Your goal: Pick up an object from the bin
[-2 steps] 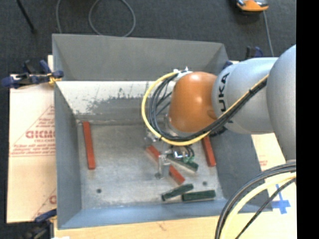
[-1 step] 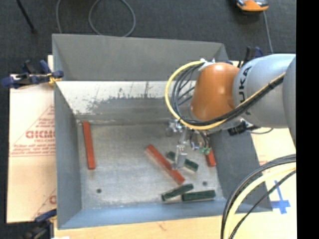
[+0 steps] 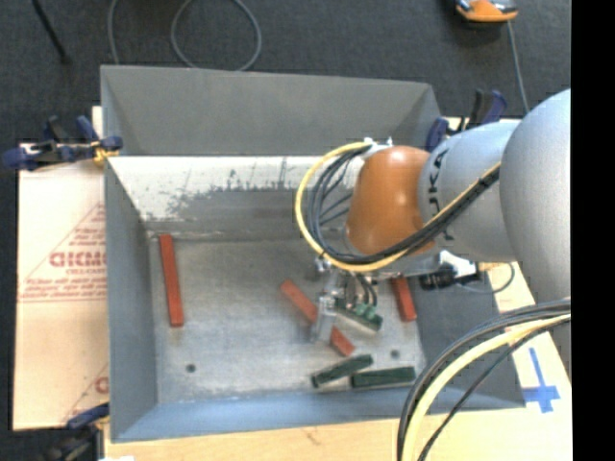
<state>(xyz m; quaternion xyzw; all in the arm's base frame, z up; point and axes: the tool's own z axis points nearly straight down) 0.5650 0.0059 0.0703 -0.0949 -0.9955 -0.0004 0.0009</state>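
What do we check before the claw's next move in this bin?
1. Position: claw is down inside the bin, right of middle: ok.
2. Target in reach: red stick lies slantwise under the claw, its ends showing to the upper left and below: ok.
3. Anything held by the claw: cannot tell.
4. Neighbours: two dark green sticks lie by the bottom wall, apart from the claw: ok.
5. Clearance: long red stick lies by the left wall, well clear: ok.
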